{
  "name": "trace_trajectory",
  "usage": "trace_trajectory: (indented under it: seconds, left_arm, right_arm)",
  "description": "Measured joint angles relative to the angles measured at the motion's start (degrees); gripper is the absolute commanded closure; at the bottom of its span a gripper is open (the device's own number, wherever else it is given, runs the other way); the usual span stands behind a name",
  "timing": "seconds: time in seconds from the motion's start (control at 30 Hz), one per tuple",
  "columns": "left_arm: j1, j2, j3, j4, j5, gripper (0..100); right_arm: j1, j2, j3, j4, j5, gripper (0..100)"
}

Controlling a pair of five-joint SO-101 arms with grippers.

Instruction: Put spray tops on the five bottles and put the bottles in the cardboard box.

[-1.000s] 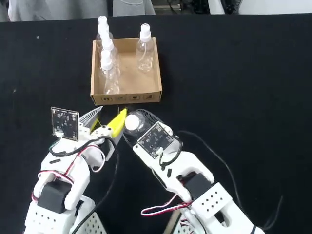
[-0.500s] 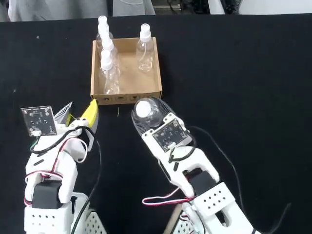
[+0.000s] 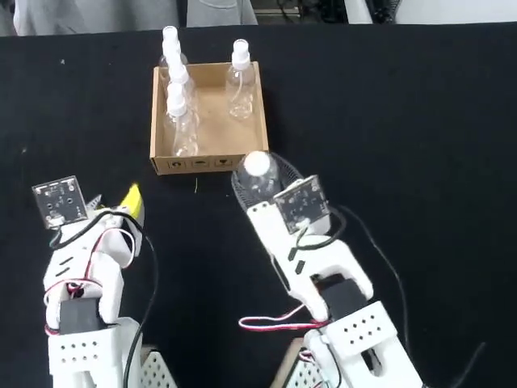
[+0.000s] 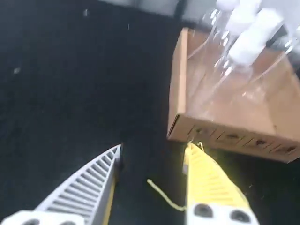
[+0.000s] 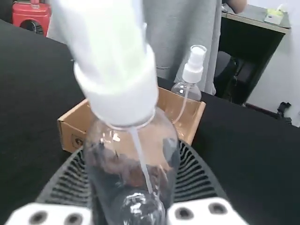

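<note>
My right gripper [image 3: 260, 184] is shut on a clear bottle [image 3: 257, 171] [image 5: 131, 159] with a white spray top [image 5: 112, 65], held upright just in front of the cardboard box [image 3: 262, 121] near its right front corner. In the box stand three capped bottles: two along the left side [image 3: 179, 105] and one at the back right [image 3: 240, 77]. Another capped bottle [image 3: 169, 44] stands at the box's back left rim; whether it is inside or behind the wall is unclear. My left gripper [image 3: 113, 202] [image 4: 150, 164] is open and empty over the black table, left of the box's front.
A short yellow thread [image 4: 161, 194] lies on the black table [image 3: 404, 121] before the box front. Open table spreads right of the box and in front of both arms.
My right gripper carried the bottle up and forward to the box's front edge. My left gripper drew back to the left and away from the bottle.
</note>
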Motion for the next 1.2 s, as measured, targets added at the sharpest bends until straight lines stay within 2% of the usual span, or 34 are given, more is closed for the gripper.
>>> trace_trajectory:
  seconds: [0.33, 0.63, 1.03, 1.2]
  left_arm:
    - [0.0, -0.09, 0.97, 0.0, 0.0, 80]
    - [0.0, -0.09, 10.11, -0.18, 0.0, 80]
    - [-0.7, 0.0, 12.57, -0.18, 0.0, 80]
    - [-0.79, 0.0, 12.57, 4.22, 0.0, 80]
  right_arm:
    - [0.79, 0.0, -1.32, 0.79, -0.26, 98.7]
    - [0.7, 0.0, -1.49, 1.05, -0.26, 98.7]
    - [3.25, 0.09, -11.69, 8.18, -0.26, 98.7]
    - [3.16, 4.22, -17.23, 9.41, -0.26, 98.7]
